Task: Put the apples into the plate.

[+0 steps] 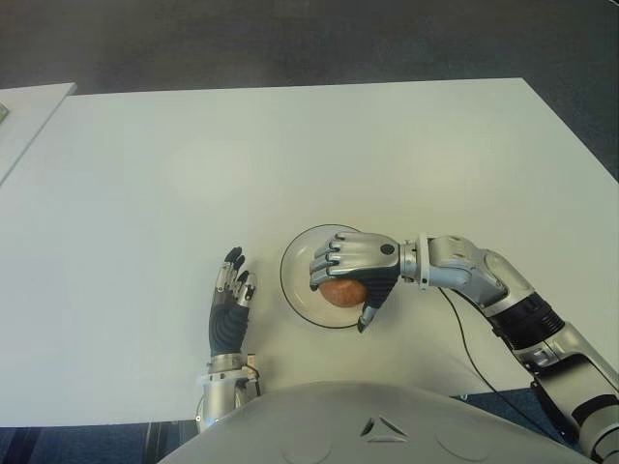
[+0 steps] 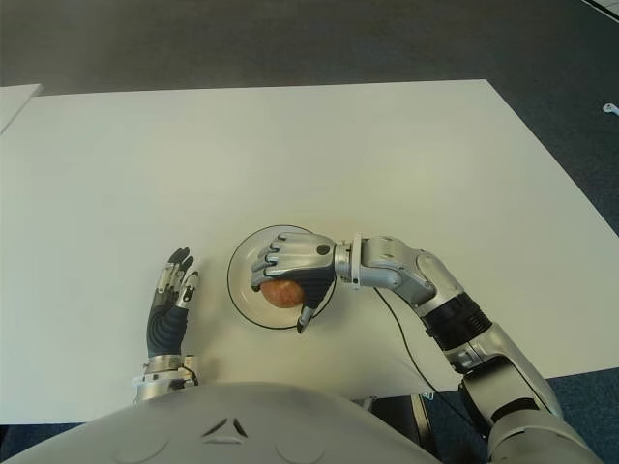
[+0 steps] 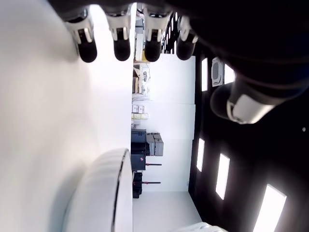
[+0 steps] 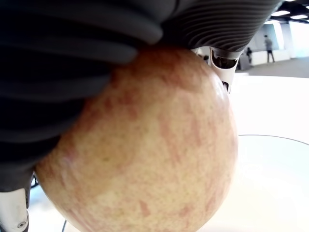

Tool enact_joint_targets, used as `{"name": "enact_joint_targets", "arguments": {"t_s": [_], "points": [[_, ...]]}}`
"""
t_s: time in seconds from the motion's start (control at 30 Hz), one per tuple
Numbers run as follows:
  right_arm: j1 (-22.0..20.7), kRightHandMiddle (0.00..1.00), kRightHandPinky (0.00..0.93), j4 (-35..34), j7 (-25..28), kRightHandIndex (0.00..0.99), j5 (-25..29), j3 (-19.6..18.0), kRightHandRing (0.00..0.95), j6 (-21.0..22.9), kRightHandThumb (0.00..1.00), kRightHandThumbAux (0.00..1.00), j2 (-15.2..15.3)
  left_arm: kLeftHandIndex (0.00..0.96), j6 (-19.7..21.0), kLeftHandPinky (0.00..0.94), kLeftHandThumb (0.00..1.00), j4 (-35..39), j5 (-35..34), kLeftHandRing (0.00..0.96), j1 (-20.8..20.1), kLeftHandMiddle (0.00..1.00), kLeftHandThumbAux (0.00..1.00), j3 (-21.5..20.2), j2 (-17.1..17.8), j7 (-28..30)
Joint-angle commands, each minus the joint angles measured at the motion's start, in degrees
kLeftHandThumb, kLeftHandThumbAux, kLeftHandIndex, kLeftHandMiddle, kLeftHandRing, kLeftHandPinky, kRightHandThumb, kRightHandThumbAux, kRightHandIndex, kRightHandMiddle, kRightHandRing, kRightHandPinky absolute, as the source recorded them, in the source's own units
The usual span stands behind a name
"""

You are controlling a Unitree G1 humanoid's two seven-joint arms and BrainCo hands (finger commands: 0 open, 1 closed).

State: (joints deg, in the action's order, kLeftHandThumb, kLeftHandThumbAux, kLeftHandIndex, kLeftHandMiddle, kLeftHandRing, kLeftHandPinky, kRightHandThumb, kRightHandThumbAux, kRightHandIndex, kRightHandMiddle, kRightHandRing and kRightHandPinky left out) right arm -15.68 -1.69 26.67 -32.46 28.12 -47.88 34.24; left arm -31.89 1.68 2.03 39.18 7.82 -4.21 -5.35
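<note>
Right robot hand (image 1: 354,271) has its fingers curled over a reddish-yellow apple (image 1: 341,291) and is gripping it from above — right over the white plate (image 1: 297,281) with the dark rim. Can't tell if the apple touches the plate. Left robot hand (image 1: 229,306) shows left of the plate, fingers straight and holding nothing, above the white counter (image 1: 290,155).
</note>
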Motion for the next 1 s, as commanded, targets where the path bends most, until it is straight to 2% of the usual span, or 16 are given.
{"name": "enact_joint_targets", "arguments": {"t_s": [0.03, 0.13, 0.37, 0.5, 1.0], "points": [[0.59, 0.132, 0.073, -1.69, 2.72, 0.124, 2.22, -0.29, 0.087, 2.65, 0.317, 0.513, 0.64, 0.0, 1.25, 0.0, 0.068, 0.03, -0.86, 0.0, 0.11, 0.0, 0.447, 0.27, -0.83, 0.24], [0.2, 0.043, 0.024, -1.6, 4.93, 0.04, 3.34, 0.23, 0.028, 3.39, 0.217, 0.452, 1.48, 0.0, 0.91, 0.0, 0.071, -0.11, -0.97, 0.0, -0.03, 0.0, 0.452, 0.21, -1.08, -0.06], [-0.2, 0.002, 0.001, -0.62, 6.65, 0.002, 4.41, 0.38, 0.001, 2.91, 0.112, 0.362, 1.38, 0.0, 1.26, 0.0, 0.074, -0.1, -0.53, 0.0, -0.13, 0.0, 0.447, 0.0, -1.51, -0.81], [-0.18, 0.0, 0.0, 0.43, 6.75, 0.0, 5.34, 0.41, 0.0, 2.23, 0.077, 0.315, 1.14, 0.0, 1.03, 0.0, 0.077, -0.23, -0.48, 0.0, -0.13, 0.0, 0.44, -0.03, -1.67, -1.07], [0.3, 0.0, 0.0, 2.27, 5.32, 0.0, 5.52, -0.09, 0.0, 0.75, 0.043, 0.249, 0.48, 0.0, 0.28, 0.0, 0.08, -0.68, -0.9, 0.0, -0.46, 0.0, 0.435, 0.03, -1.28, -0.82]]}}
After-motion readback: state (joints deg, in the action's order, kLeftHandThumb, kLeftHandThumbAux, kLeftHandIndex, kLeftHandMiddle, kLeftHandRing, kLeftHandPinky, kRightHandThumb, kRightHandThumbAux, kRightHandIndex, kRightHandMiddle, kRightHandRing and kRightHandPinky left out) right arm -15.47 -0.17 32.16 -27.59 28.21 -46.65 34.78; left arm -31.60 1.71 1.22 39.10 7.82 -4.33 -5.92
